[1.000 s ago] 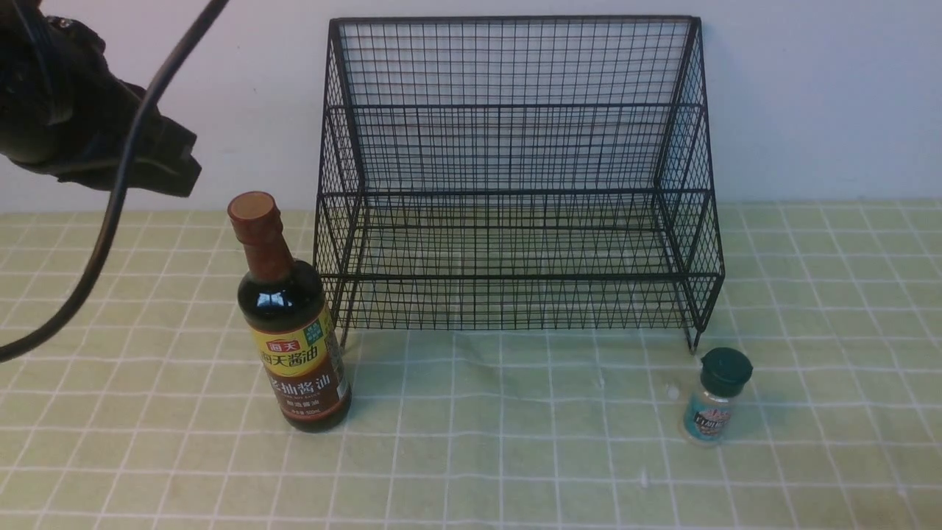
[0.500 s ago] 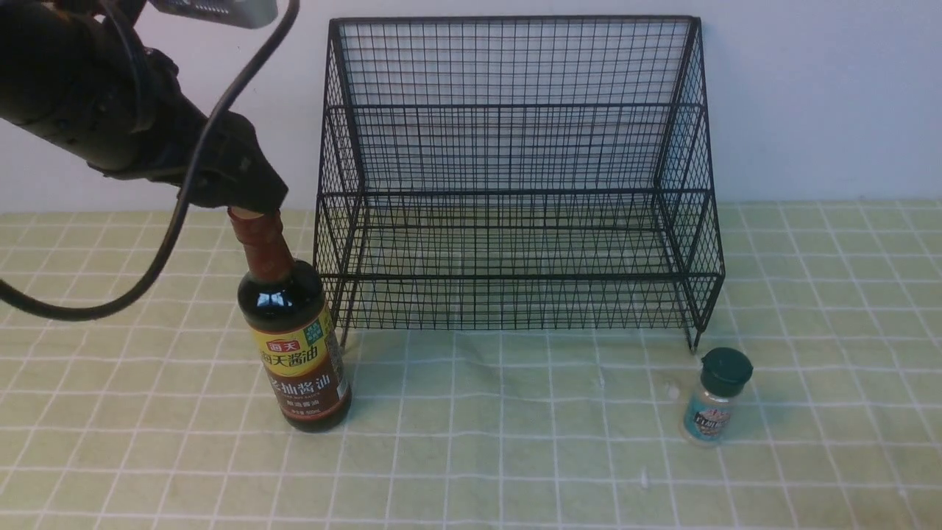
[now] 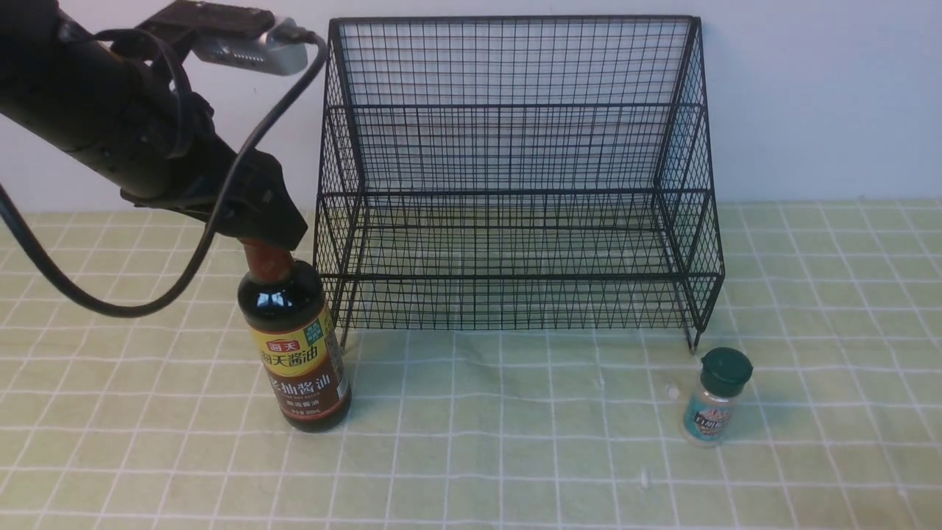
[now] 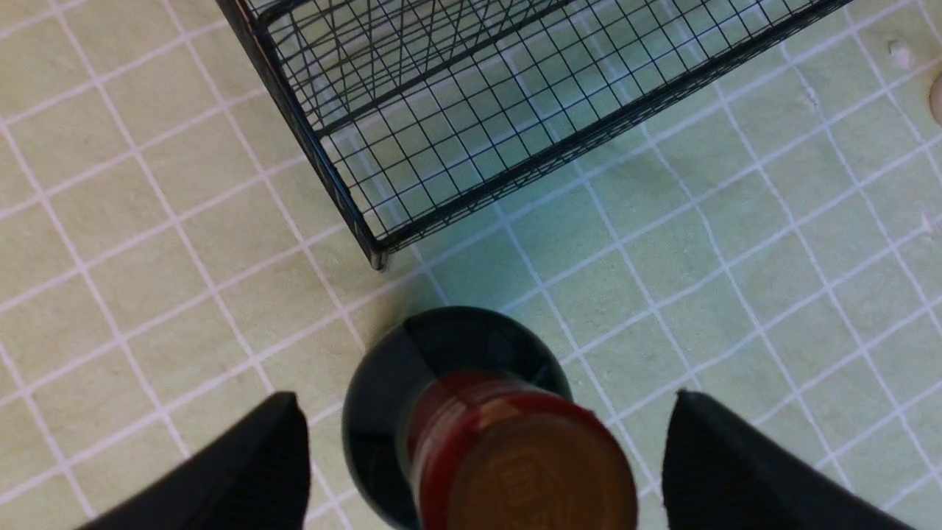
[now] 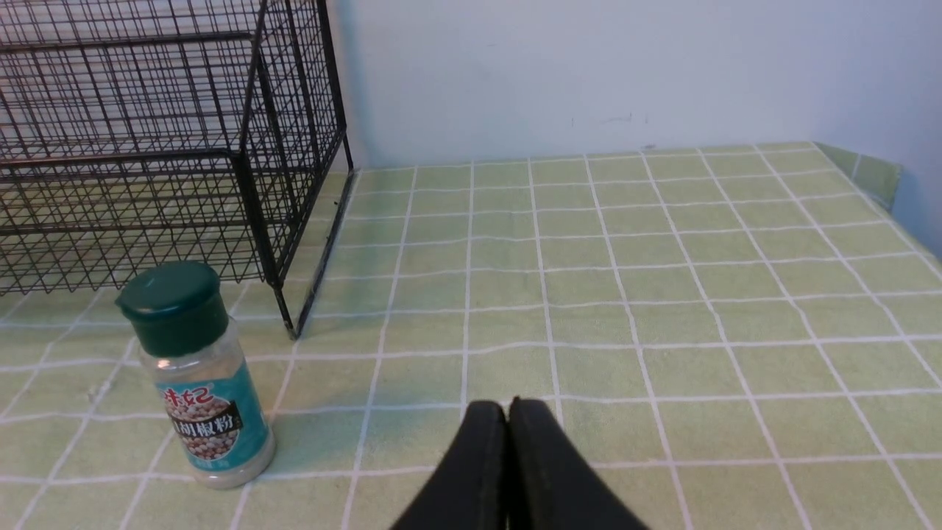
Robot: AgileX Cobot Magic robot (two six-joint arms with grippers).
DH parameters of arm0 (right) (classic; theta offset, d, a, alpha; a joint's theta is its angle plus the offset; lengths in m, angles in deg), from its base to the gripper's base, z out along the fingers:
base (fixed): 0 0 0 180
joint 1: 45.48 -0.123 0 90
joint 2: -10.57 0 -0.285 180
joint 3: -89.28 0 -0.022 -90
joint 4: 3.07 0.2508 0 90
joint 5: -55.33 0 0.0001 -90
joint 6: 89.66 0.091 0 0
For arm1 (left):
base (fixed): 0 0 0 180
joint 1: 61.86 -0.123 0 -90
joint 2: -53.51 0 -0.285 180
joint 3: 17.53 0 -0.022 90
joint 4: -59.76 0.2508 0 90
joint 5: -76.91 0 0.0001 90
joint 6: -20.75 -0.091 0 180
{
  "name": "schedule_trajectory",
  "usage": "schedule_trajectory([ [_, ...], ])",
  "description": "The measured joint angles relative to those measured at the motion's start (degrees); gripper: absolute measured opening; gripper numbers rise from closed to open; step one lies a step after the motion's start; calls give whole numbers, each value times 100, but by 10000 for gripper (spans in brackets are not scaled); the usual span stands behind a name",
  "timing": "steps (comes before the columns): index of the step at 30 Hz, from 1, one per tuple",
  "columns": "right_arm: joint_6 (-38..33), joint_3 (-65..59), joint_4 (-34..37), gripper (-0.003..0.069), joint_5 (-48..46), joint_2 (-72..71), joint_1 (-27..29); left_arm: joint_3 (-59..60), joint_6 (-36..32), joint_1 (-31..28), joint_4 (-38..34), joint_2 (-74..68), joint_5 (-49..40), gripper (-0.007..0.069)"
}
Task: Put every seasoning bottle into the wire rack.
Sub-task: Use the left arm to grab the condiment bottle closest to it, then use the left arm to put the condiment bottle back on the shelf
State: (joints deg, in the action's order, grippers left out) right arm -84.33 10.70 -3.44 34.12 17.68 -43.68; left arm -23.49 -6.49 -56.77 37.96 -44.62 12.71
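Dark soy-sauce bottle (image 3: pixel 294 346) is standing upright on the table (image 3: pixel 471 456), just beside the left front corner of the wire rack (image 3: pixel 515 191). The left gripper (image 4: pixel 482 405), jaws spread, is straddling its vertical neck from above at a slant, apparently without contact, and is by far the nearer arm.

The soy-sauce bottle (image 3: pixel 294 346) looked like glossy dark glass, with a shiny label and a smooth reddish cap. The shaker jar (image 3: pixel 712 401) looked like clear plastic under a matt green cap. The wire rack (image 3: pixel 515 193) was black-coated metal. Matt, faintly creased cloth covered the bench (image 3: pixel 515 456). The left claw (image 4: pixel 482 412) and right claw (image 5: pixel 506 406) looked matt black.
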Motion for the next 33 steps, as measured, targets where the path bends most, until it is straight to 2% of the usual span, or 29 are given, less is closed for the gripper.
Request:
schedule_trajectory([
  [4, 0, 0, 0, -15, 0, 0, 0, 0, 0, 0, 0, -115, 0, 533],
  [7, 0, 0, 0, -15, 0, 0, 0, 0, 0, 0, 0, -177, 0, 462],
  [9, 0, 0, 0, -15, 0, 0, 0, 0, 0, 12, -8, -199, 0, 372],
  [10, 0, 0, 0, -15, 0, 0, 0, 0, 0, 43, -2, -202, 0, 304],
  [11, 5, 0, 0, -15, 0, 0, 0, -6, -36, 64, 69, -202, 26, 284],
  [20, 5, 0, 0, -15, 0, 0, 5, -67, -96, 378, 523, -132, -98, 277],
  [26, 0, 0, 0, -15, 0, 0, 5, -170, 328, 485, 755, 247, -491, 273],
  [33, 0, 0, 0, -15, 0, 0, 5, -520, 468, 489, 893, 735, -607, 273],
])
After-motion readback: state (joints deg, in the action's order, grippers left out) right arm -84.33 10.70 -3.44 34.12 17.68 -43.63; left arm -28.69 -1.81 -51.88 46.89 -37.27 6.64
